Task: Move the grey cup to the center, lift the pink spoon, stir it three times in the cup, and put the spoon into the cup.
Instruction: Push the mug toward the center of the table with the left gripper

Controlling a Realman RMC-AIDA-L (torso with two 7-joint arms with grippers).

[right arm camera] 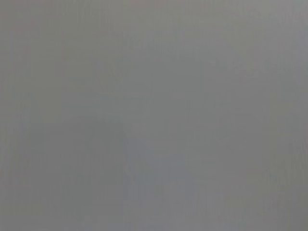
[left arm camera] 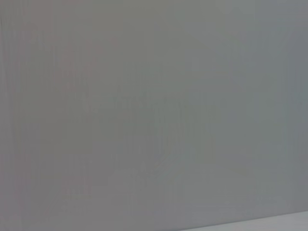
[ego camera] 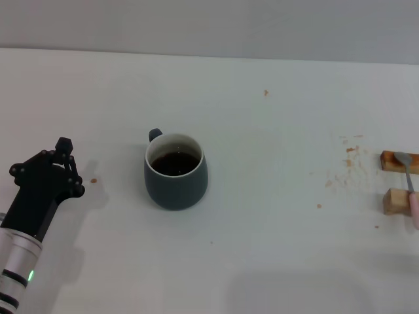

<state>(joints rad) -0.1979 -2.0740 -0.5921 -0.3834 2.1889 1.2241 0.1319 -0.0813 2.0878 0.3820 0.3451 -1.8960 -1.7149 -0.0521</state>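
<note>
Grey cup (ego camera: pixel 175 172) stands upright mid-table holding dark liquid; pink spoon (ego camera: pixel 410 186) lies far right.

White tabletop (ego camera: pixel 275 248), sparsely laid and speckled with brown stains.

A squat slate-grey ceramic cup (ego camera: pixel 175 180) of dark liquid is seen standing upright left of centre, its handle turned to the far side. Two small tan wooden blocks (ego camera: pixel 395 201) are set near the right edge, and a thin pink-handled spoon (ego camera: pixel 408 183) is laid across them. Brown specks (ego camera: pixel 348 157) are scattered just beside the blocks.
</note>
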